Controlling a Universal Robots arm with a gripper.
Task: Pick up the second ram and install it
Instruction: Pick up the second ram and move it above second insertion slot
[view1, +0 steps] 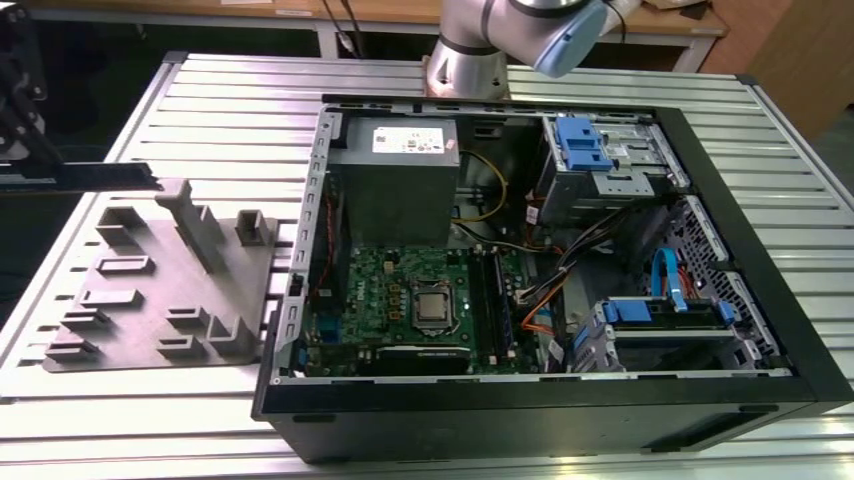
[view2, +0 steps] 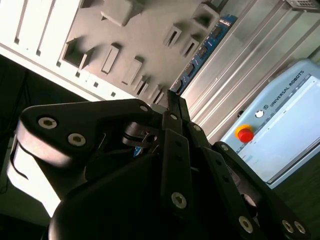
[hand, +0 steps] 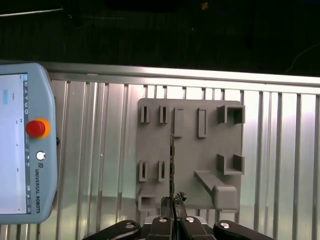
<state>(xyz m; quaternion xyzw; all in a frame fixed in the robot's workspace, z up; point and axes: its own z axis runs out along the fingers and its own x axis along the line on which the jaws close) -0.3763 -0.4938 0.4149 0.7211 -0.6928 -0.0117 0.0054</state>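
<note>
My gripper (hand: 173, 201) is shut on the second ram (hand: 172, 160), which the first wrist view shows edge-on as a thin dark line sticking out from the fingertips. In the second wrist view the ram (view2: 202, 50) is a blue-green strip with black chips reaching out past the gripper (view2: 172, 97). It hangs above the grey holder plate (hand: 190, 150), apart from it. At the exterior view's left edge the gripper (view1: 14, 165) holds the ram (view1: 94, 178) as a dark bar level over the plate (view1: 160, 290). The open computer case holds the motherboard (view1: 400, 300) with long black slots (view1: 497, 300).
A grey power-supply box (view1: 396, 180) sits above the motherboard, with blue drive cages (view1: 594, 150) and cables to the exterior view's right. A teach pendant (hand: 22, 150) with a red button lies on the ribbed metal table (hand: 280, 165) beside the plate. The arm's base (view1: 467, 50) stands behind the case.
</note>
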